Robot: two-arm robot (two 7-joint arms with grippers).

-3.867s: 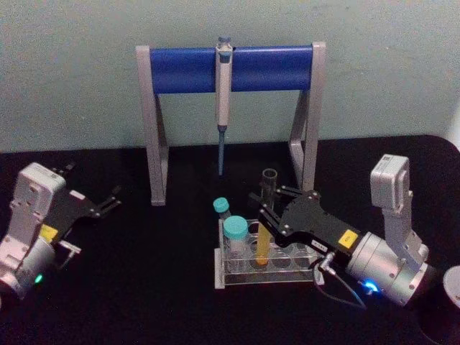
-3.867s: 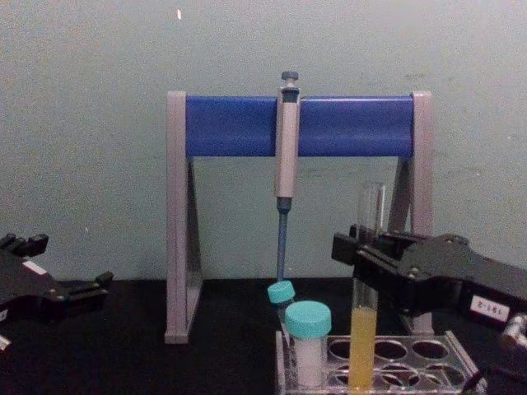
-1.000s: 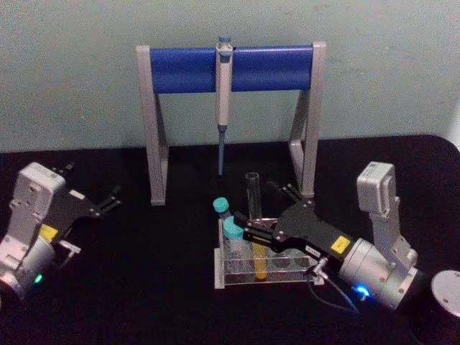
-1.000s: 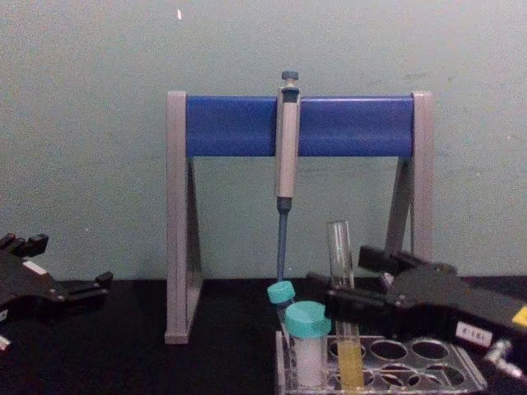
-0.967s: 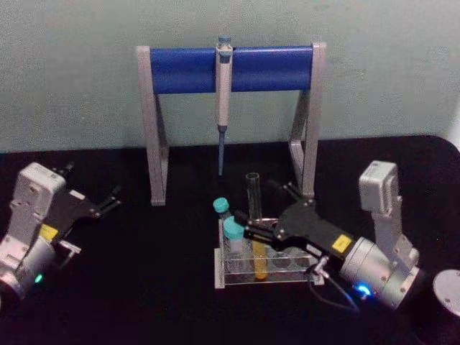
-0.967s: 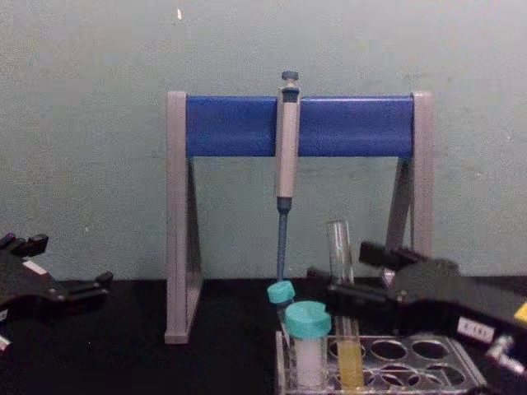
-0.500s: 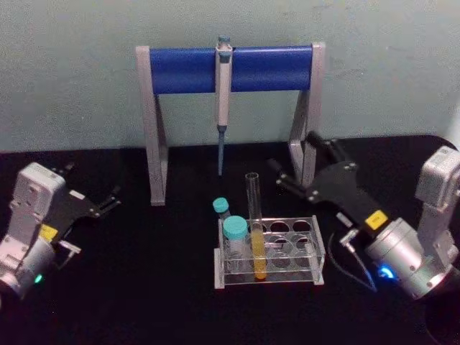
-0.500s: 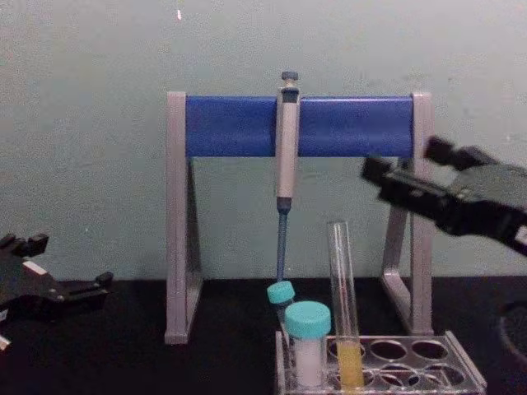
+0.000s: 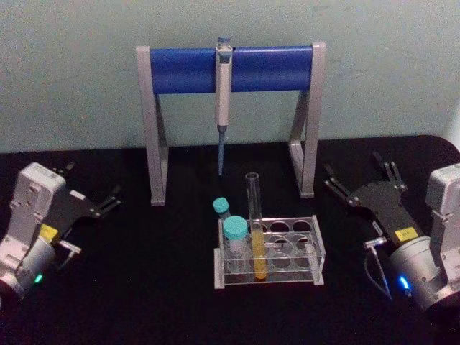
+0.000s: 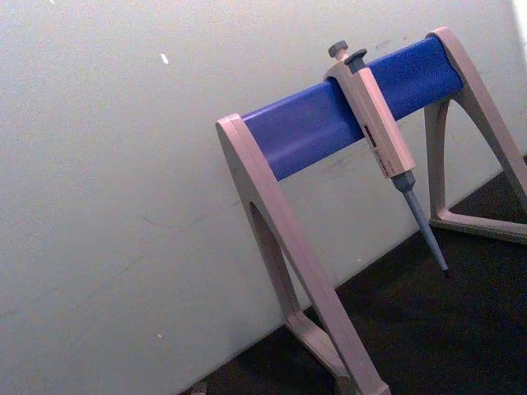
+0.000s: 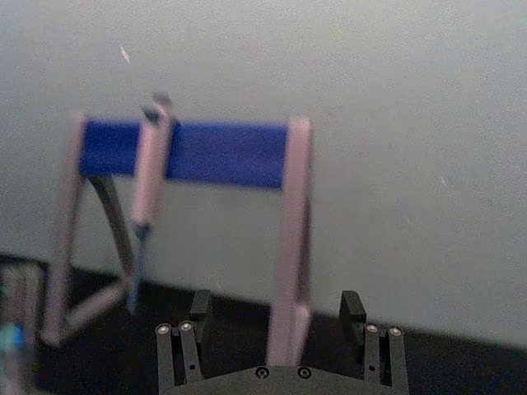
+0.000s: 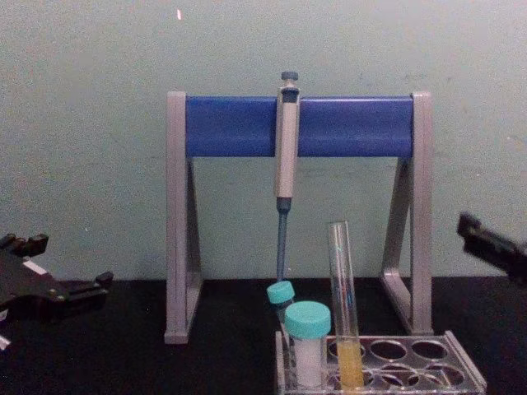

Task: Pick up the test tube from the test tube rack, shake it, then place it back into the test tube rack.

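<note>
Head view: right claw [image 9: 361,175] spread wide and holding nothing, black angular fingers pointing toward the back wall, hovering above the black table [image 9: 158,287] well to the right of the test tube rack [image 9: 267,253]. Left claw [image 9: 92,188] parked at the far left, black fingers apart, likewise holding nothing. Test tube [image 9: 255,224] leaning slightly in a front hole of the clear plastic rack, thin round-bottomed glass with yellow-orange liquid in its lower part. Two short vials with teal screw caps [image 9: 234,228] just beside it, on the rack's left end. Behind, a grey-legged stand with a smooth blue crossbar [image 9: 230,69], a grey-blue pipette [image 9: 223,93] hanging from its middle.

Left wrist view: same stand [image 10: 346,107] and pipette [image 10: 380,140] seen tilted against a pale matt wall.

Right wrist view: right claw's two black fingers [image 11: 179,350] set far apart, stand [image 11: 189,152] beyond them.

Chest view: tube [image 12: 343,300] leaning slightly to the left, taller than the capped vial [image 12: 308,341] beside it; rack [image 12: 412,370] low and wide with round holes; left claw [image 12: 58,290] low at left; right claw's tip [image 12: 490,243] at the right edge.
</note>
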